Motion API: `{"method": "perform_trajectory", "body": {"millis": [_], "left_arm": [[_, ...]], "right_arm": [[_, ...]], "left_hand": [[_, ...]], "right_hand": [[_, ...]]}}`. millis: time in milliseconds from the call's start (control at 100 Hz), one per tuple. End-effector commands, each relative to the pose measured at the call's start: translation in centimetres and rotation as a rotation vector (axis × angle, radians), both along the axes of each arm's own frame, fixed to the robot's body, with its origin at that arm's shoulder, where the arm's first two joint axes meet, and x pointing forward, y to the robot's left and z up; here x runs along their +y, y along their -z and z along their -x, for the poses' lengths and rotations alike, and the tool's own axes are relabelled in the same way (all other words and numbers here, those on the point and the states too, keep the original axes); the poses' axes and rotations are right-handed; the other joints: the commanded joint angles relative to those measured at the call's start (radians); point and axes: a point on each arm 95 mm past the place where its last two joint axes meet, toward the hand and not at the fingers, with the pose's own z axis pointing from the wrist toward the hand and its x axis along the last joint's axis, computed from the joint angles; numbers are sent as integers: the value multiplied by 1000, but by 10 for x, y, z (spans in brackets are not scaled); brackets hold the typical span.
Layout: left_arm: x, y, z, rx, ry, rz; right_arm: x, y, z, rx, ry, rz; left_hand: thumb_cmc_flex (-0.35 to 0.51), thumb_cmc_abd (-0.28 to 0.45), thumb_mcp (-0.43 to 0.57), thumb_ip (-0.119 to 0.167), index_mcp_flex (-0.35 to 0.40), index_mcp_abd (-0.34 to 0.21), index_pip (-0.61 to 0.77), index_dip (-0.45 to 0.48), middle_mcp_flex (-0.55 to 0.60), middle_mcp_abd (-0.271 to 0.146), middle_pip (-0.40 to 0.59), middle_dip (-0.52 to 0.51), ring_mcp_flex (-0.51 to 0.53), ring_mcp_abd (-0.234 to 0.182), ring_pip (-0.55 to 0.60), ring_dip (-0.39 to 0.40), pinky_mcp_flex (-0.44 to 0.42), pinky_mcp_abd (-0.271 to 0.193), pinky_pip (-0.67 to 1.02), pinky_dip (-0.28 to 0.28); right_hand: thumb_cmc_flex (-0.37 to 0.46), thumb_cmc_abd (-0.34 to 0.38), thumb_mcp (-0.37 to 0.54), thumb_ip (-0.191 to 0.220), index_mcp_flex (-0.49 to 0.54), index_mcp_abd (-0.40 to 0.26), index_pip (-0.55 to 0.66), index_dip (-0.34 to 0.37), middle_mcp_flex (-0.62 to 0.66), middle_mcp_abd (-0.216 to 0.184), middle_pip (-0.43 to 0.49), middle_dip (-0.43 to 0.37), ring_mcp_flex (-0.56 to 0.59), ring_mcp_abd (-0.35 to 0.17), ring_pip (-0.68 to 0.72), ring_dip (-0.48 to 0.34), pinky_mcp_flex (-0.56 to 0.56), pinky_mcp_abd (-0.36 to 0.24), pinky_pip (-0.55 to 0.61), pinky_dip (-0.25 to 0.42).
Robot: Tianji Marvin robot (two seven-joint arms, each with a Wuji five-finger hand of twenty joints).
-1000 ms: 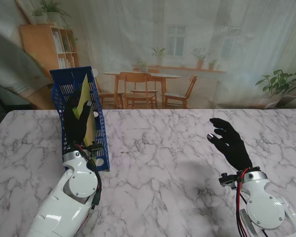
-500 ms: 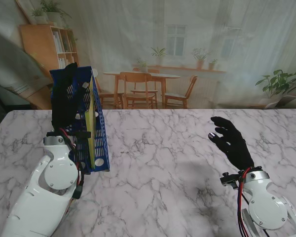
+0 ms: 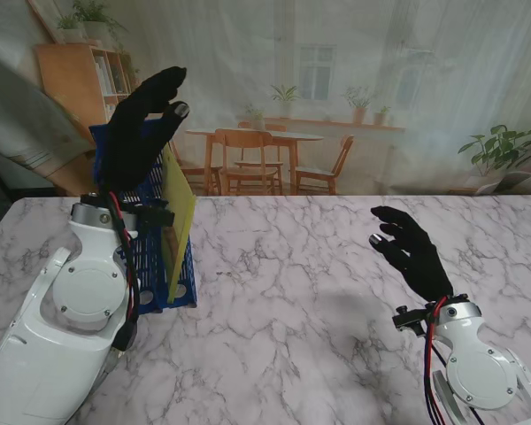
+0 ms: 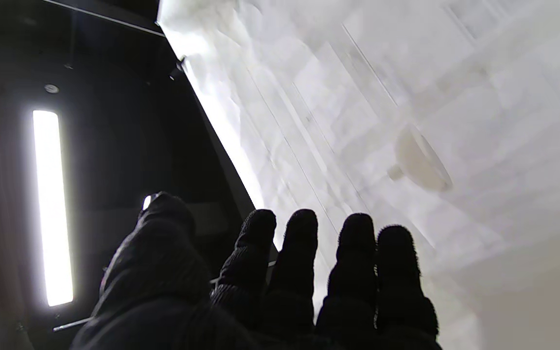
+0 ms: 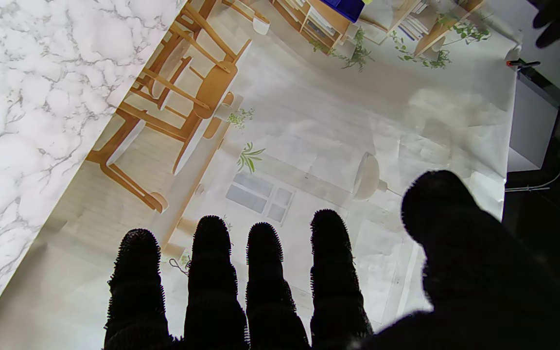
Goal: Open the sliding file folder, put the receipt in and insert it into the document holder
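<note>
Both hands empty: left hand raised, right hand hovering.

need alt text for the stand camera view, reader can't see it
A yellow file folder stands upright in a blue mesh document holder at the left of a marble table, with the robot's black-gloved left hand raised open above the holder, holding nothing. The right hand hovers open over the table's right side, in front of a printed dining-room backdrop.

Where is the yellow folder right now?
In the stand's view the yellow folder stands upright in the blue holder on the table's left side, just right of the raised left hand, which holds nothing.
</note>
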Motion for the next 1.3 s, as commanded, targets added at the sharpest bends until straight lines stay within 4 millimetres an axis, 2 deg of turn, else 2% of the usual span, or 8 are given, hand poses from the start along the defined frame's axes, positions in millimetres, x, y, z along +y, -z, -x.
{"method": "perform_trajectory", "body": {"millis": [0, 250, 520, 740, 880, 930, 1030, 1290], "left_arm": [[-15, -2, 7, 10, 66, -20], [-59, 28, 13, 217, 266, -96], [-85, 113, 4, 500, 342, -160], [-79, 189, 5, 705, 314, -165], [-63, 222, 1, 790, 279, -206], [-57, 228, 0, 818, 262, -201], [-42, 235, -4, 805, 206, -196], [-13, 230, 0, 721, 110, -219]], "right_arm": [[5, -6, 0, -22, -18, 4], [19, -7, -5, -94, -43, 81], [34, 2, -10, -120, -84, 120], [50, 24, -21, -79, -116, 107], [57, 45, -29, -12, -114, 116], [58, 51, -31, 8, -112, 126], [59, 60, -36, 39, -111, 142], [60, 66, -39, 52, -122, 197]], "left_hand": [[28, 57, -20, 18, 29, -9, 16, 14, 40, 3, 17, 18, 34, 9, 27, 16, 21, 10, 34, 24], [18, 58, -24, 16, 94, -18, 10, 28, 127, 11, -3, 31, 106, 29, 30, 40, 56, 51, 66, 42], [32, 57, -20, 18, 105, -16, -8, 32, 153, 16, 6, 55, 128, 47, 45, 69, 61, 74, 96, 60], [34, 60, -23, 16, 77, -29, -58, 15, 49, 8, -114, -25, 65, 18, -67, 5, 12, 60, -38, -4], [23, 69, -25, 14, 30, -92, -92, 6, -88, 5, -169, -62, -28, 16, -117, -20, -54, 58, -122, -40], [23, 77, -25, 14, -4, -96, -109, 1, -119, 9, -177, -62, -62, 20, -130, -21, -78, 55, -139, -41], [27, 86, -26, 14, 7, -103, -112, 6, -103, 18, -168, -38, -69, 26, -129, -1, -77, 60, -161, -10], [38, 97, -27, 14, 93, -43, -82, 28, -17, 43, -144, 18, -38, 47, -104, 38, -56, 73, -131, 60]], "right_hand": [[17, 37, -19, 20, 28, -9, -17, 6, 1, -15, -13, -7, -15, -25, -40, -13, -1, -42, -17, 15], [8, 34, -14, 21, 69, -97, -27, 1, 37, -82, -56, -24, -15, -32, -58, -20, -3, -42, -26, 9], [-29, 22, -10, 18, 117, -180, -17, -1, 72, -115, -87, -33, -3, -36, -68, -23, 0, -44, -29, 6], [-60, 10, 5, 19, 105, -139, -18, -5, 86, -117, -93, -31, 11, -44, -66, -22, 22, -40, -22, 4], [-74, 4, 20, 17, 103, -113, -15, -7, 90, -126, -90, -27, 13, -41, -61, -21, 24, -36, -18, 3], [-76, 2, 23, 17, 102, -110, -16, -8, 90, -129, -90, -27, 13, -40, -60, -21, 24, -35, -17, 2], [-78, 4, 28, 15, 102, -107, -16, -10, 91, -131, -89, -25, 14, -40, -58, -20, 24, -34, -16, 1], [-75, 12, 35, 14, 105, -94, -12, -13, 101, -118, -85, -22, 26, -35, -50, -18, 31, -29, -8, 0]]}}
